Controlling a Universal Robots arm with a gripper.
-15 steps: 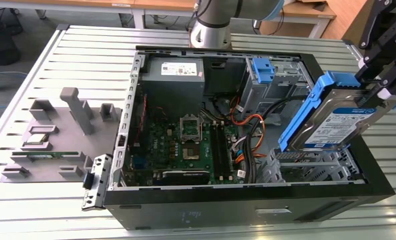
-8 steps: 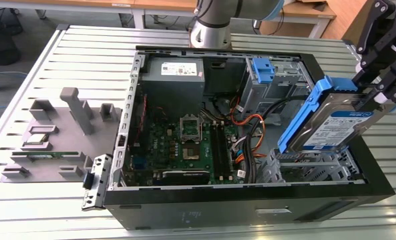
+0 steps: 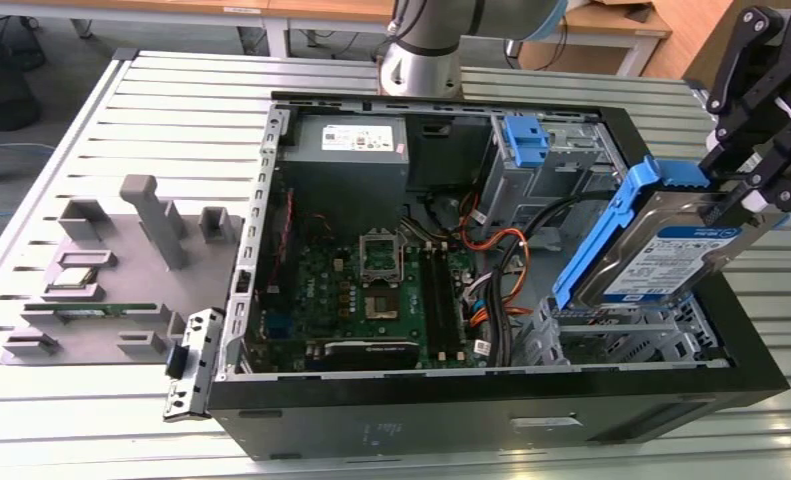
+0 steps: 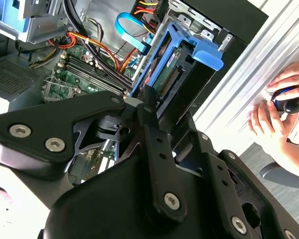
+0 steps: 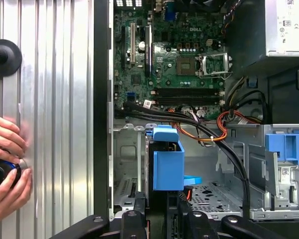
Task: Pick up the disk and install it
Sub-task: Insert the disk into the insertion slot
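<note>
Disk [image 3: 669,250] hangs in the air, tipped up on a slant, over the corner of the case [image 3: 502,415] at the exterior view's right. The gripper [image 3: 753,200] has its fingers squeezed tight on the disk's high end.

The case is black and open on top. It lies on a silver table [image 3: 155,110] with long grooves. A grey tray [image 3: 122,285] with small parts sits on the table at the exterior view's left, beside the case. Wood desks [image 3: 315,10] stand behind.

Right under the disk is a bare metal bay [image 3: 642,335] with open room inside. Orange and black wires [image 3: 502,250] curl just beside the bay. A green board [image 3: 368,290] covers part of the case floor. A blue bracket [image 3: 526,135] sits in the far bay.

In the first wrist view, a person's hands [image 5: 7,164] rest on the table, outside the case wall.

The disk is flat and silver, with a white and blue sticker and blue rails along its sides.
</note>
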